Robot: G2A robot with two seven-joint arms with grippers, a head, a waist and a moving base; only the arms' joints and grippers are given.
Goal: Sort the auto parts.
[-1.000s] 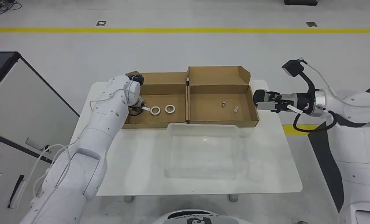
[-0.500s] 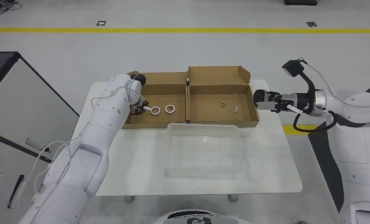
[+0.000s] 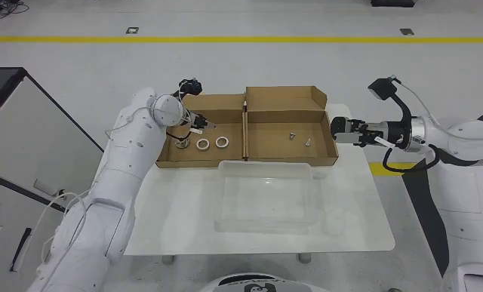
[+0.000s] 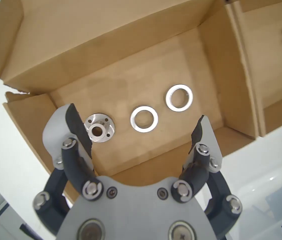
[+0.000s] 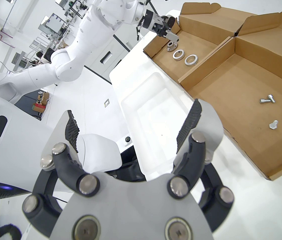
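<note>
left wrist view: box [image 4: 136,38] holds flange [image 4: 99,128], two rings [image 4: 144,119].

The right tool [image 5: 133,112] is seen with fingers spread high over the counter [image 5: 131,63]. In the far box [image 5: 201,38], a flange [image 5: 172,46] and two rings [image 5: 178,54] are set by the left tool [image 5: 168,33]. Two, perhaps three, bolts [image 5: 273,124] lie in the near box [image 5: 241,86].
</note>
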